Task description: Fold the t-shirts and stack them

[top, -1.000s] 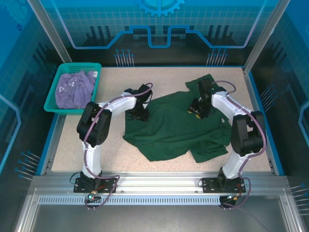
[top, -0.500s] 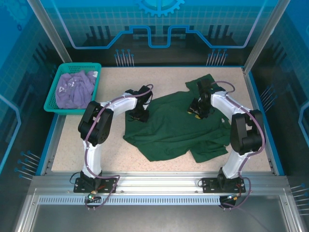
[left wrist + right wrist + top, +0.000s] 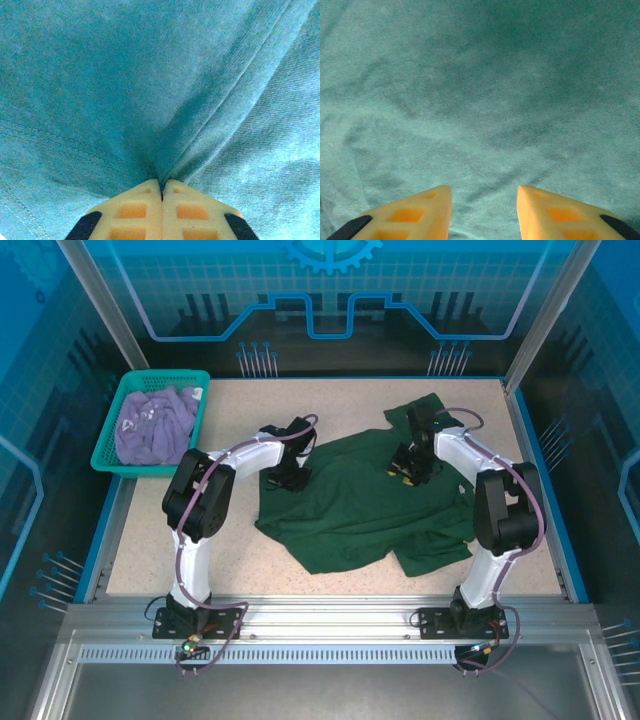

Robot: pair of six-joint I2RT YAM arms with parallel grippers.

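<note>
A dark green t-shirt (image 3: pixel 360 505) lies spread and rumpled across the middle of the table. My left gripper (image 3: pixel 287 477) is down on its upper left edge, shut on a pinched ridge of the green cloth (image 3: pixel 165 165) that rises between the tips of my left gripper (image 3: pixel 161 183). My right gripper (image 3: pixel 405 468) rests over the shirt's upper right part; in the right wrist view that gripper (image 3: pixel 484 192) stands open just above flat green fabric (image 3: pixel 485 100). A lavender t-shirt (image 3: pixel 152 423) lies bunched in the basket.
The teal mesh basket (image 3: pixel 113 437) stands at the table's back left corner. Bare speckled tabletop (image 3: pixel 190 560) shows left of and in front of the green shirt. A blue rim (image 3: pixel 548 480) edges the table on the right.
My left gripper has closed on the green shirt's cloth. Both arms stay almost where they were.
</note>
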